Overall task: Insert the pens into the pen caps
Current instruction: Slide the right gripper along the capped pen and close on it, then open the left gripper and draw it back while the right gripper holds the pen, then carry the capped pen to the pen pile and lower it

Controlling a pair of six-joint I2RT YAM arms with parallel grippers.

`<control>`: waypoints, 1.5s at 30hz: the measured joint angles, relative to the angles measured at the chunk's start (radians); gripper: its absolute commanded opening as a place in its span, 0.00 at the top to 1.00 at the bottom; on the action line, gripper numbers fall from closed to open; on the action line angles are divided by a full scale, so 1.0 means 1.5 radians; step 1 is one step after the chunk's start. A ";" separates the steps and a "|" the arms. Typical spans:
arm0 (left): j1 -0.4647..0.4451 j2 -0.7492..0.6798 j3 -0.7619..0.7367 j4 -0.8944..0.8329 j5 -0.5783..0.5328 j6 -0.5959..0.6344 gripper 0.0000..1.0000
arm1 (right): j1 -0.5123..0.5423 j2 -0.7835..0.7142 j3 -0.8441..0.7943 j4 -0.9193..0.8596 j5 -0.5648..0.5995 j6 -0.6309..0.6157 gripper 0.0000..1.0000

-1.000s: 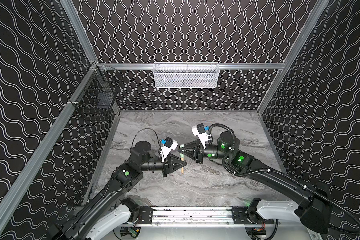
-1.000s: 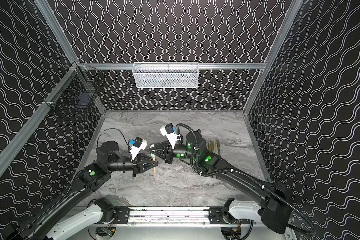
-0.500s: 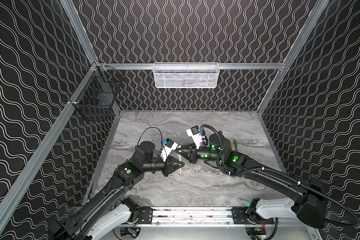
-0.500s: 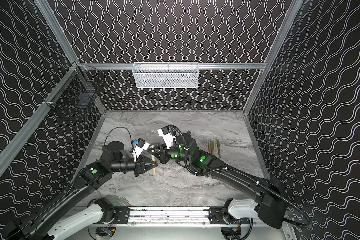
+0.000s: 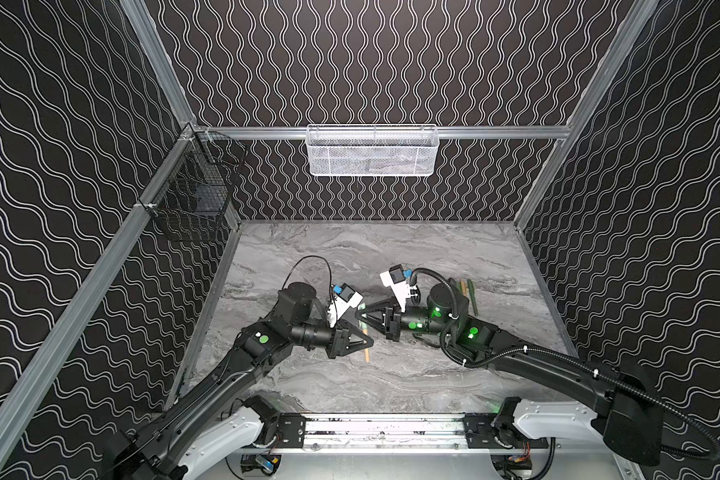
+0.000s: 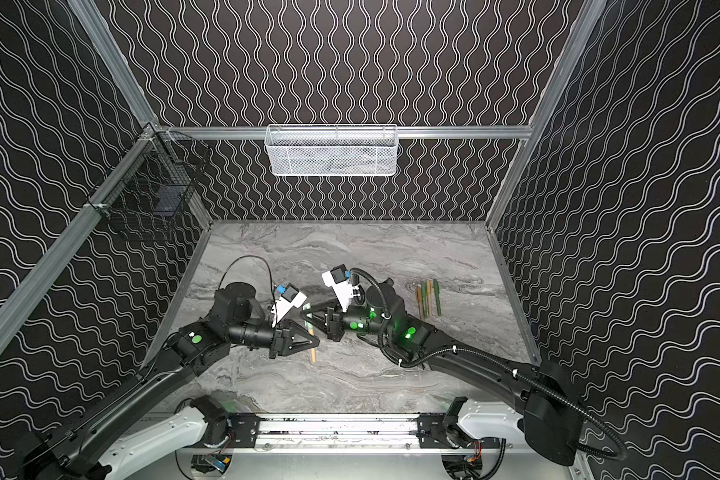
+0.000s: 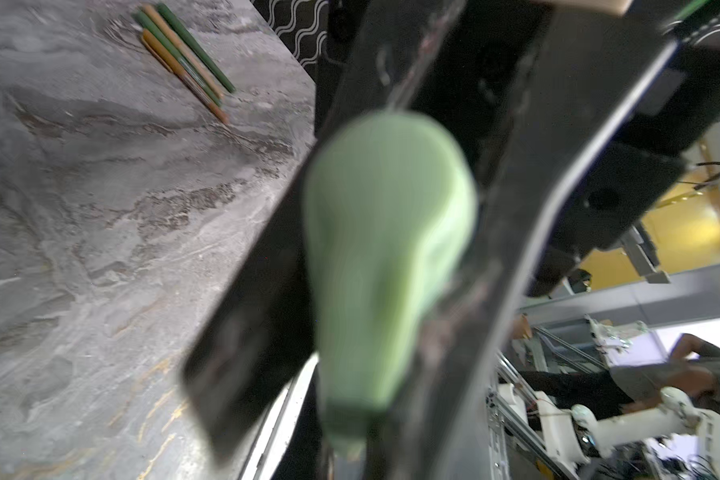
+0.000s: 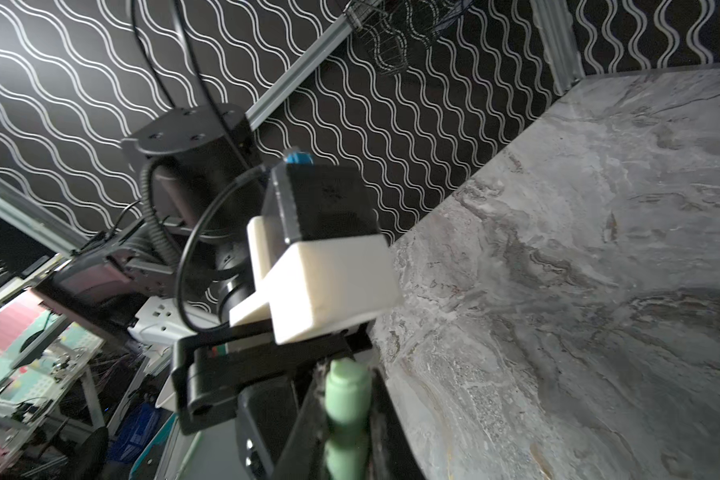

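Left claw [image 5: 366, 343] is pinched shut across a tan-orange pen [image 5: 366, 354] near the middle of the grey marbled table [image 5: 391, 374], and the pen's bare end points toward the front rail in both top views. Right claw [image 5: 358, 318] faces it almost tip to tip and is closed narrowly on a pale green cap [image 8: 347, 386] at the pen's other end. The right wrist view shows that cap clamped between two dark fingers. In the left wrist view the same cap fills the centre as a large blurred green shape, and how far the pen sits inside it cannot be told. Four other pens [image 6: 427, 297], two tan and two green, lie side by side on the table to the right, well apart from the claws. Compared with a second ago, both claws with pen and cap have moved a little toward the front of the table. The right arm has shifted a little toward the front, uncovering part of the four pens in a top view.
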 measured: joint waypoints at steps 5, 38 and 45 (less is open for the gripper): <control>-0.001 -0.015 -0.001 0.030 0.003 -0.006 1.00 | -0.001 0.003 0.022 -0.009 -0.011 -0.005 1.00; 0.003 -0.158 0.012 0.349 -0.108 0.082 0.01 | -0.338 0.101 0.273 -0.356 -0.005 -0.033 1.00; 0.003 -0.201 0.032 0.202 -0.143 0.133 0.01 | -0.422 0.306 0.381 -0.591 0.195 -0.180 1.00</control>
